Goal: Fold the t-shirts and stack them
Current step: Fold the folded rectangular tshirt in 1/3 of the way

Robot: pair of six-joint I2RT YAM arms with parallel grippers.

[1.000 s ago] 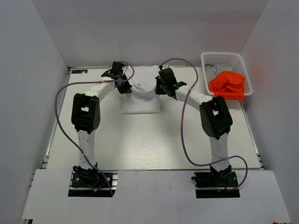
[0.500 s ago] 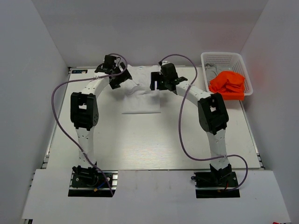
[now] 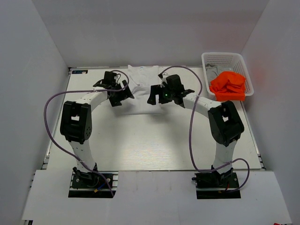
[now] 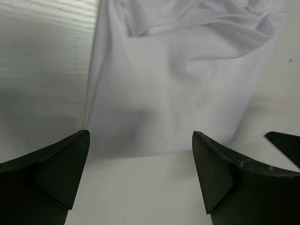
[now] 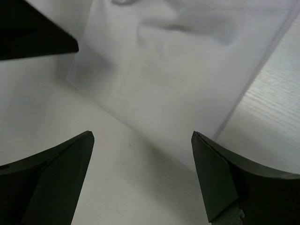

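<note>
We note left gripper [image 3: 120, 97] and right gripper [image 3: 153, 96] gaping empty over the white t-shirt [image 3: 140, 89]; a low finger could drag its fold open.

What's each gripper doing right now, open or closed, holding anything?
Left gripper: open, holding nothing, over the white t-shirt.
Right gripper: open, holding nothing, over the same shirt.

3 t-shirts [image 3: 140, 77] [image 3: 228, 84] [image 3: 212, 71], 1 basket [image 3: 222, 57], 2 grippers [image 4: 140, 176] [image 5: 140, 176]

White t-shirt [image 3: 139, 96]; orange t-shirt [image 3: 228, 85]; grey t-shirt [image 3: 212, 72]; white lattice basket [image 3: 224, 59].
</note>
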